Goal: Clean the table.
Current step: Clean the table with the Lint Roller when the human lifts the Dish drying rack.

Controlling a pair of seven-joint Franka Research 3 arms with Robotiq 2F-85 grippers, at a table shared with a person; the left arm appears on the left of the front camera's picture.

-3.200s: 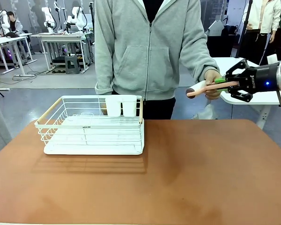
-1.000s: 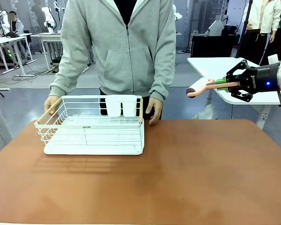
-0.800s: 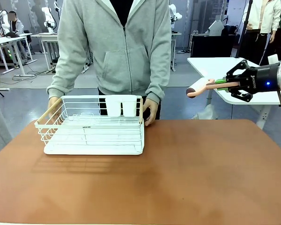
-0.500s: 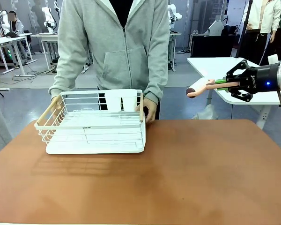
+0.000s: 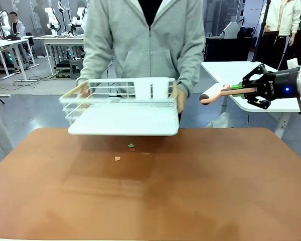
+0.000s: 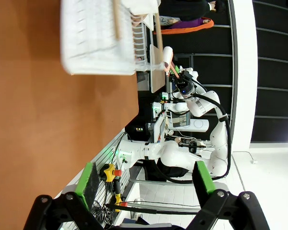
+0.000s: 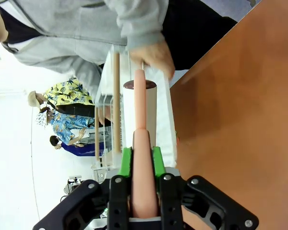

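My right gripper (image 5: 237, 88), at the right edge of the front frame, is clamped tight on the pink handle of a lint roller (image 5: 210, 94). The roller's long axis runs level, with its white head pointing to picture left. My left gripper (image 6: 145, 178) stands wide apart and holds nothing. The table (image 5: 226, 191) fills the lower frame, below and left of the roller. The person's hands (image 5: 179, 96) hold the dish rack (image 5: 123, 108) clear above it. Under the rack a few small scraps (image 5: 131, 145), green and orange, lie on the smooth, matte reddish-brown top. I judge the right arm must come down and leftward to reach them.
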